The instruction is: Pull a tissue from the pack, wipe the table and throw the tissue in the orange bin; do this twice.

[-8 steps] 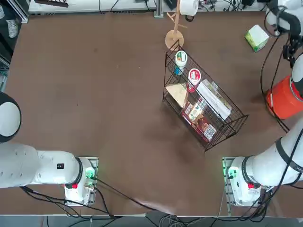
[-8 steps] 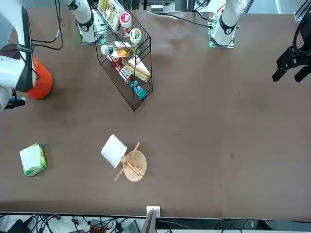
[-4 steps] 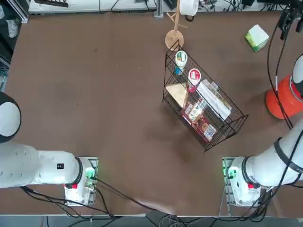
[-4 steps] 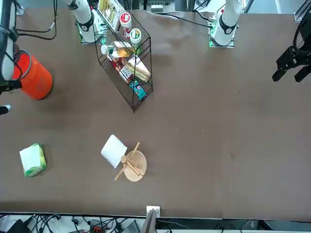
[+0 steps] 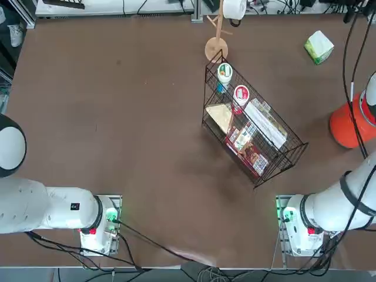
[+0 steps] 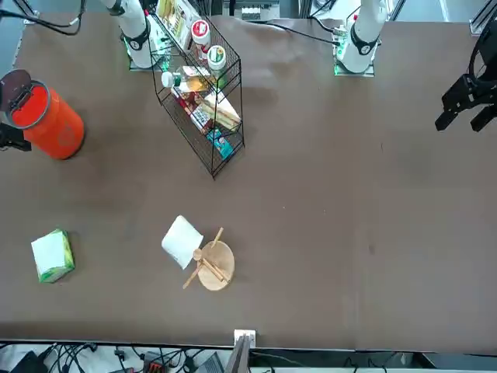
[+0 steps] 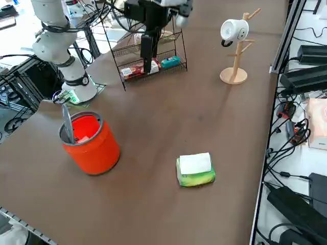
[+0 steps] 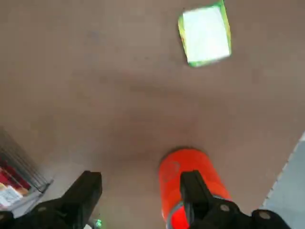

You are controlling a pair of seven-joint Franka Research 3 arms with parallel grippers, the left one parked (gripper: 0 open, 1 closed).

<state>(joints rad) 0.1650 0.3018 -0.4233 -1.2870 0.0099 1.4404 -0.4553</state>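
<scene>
Change: over the last second the right arm has swung up and away from the orange bin (image 5: 348, 124). In the top view it still partly overlaps the bin, and only its cables and a bit of its white shell show along the tabletop's (image 5: 117, 117) right edge.
End effector: the end effector (image 8: 138, 195) hangs high over the tabletop's right side, released. Its two fingers (image 8: 86, 193) stand wide apart with nothing between them.
Wrist view: the camera looks straight down on the bin and, further off, the pack (image 8: 205, 34), so both task things are in sight at once.
Pack: it lies flat, white face up, near the far right corner of the tabletop and well apart from the bin. No tissue can be seen standing out of it.
Bin: it stands upright by the right edge, between the pack and the right arm's base (image 5: 299, 226). Whether a tissue already lies inside cannot be told.
Other things: the wire basket (image 5: 252, 126) of packets sits mid-tabletop and the mug tree (image 5: 216, 47) by the far edge, both clear of the arm's path.
Meaning: the hand is empty and raised, so this reads as a move between steps. Most likely it is lining up on the pack for a pull, which calls for coming down over the white face and pinching the top sheet.
Risk: the light pack may lift along with the sheet.
</scene>
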